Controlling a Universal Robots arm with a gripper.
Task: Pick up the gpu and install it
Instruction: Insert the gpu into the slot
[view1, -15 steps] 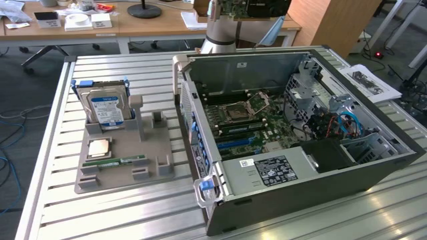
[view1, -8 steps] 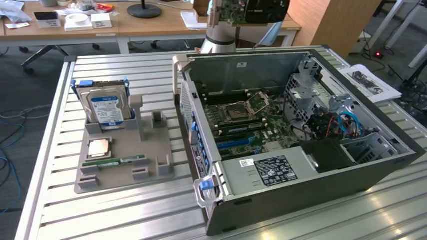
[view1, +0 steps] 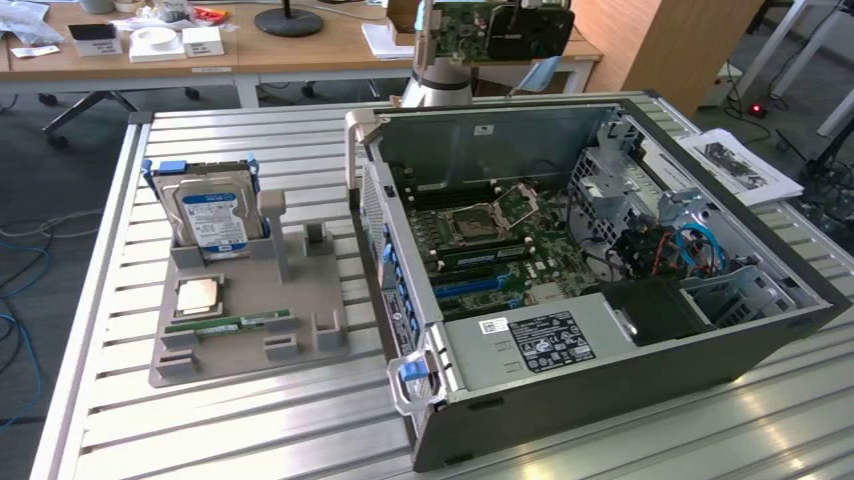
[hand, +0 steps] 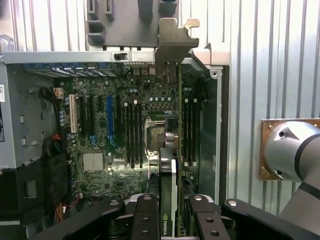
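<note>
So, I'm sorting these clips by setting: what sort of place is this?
Probably a robotics lab or office workshop for PC assembly trials: an open computer case sits on a slatted metal table, the gripper holds the gpu above its motherboard, and wooden office desks stand behind.

1. The exterior view stands high off one corner of the slatted desk (view1: 240, 430), looking down slantwise, far enough back to take in the whole open case (view1: 641, 370).
2. The wrist view hangs close above, facing straight down along the gpu (hand: 172, 170) into the case.
3. Both see the motherboard (view1: 494, 240) and desk slats.
</note>
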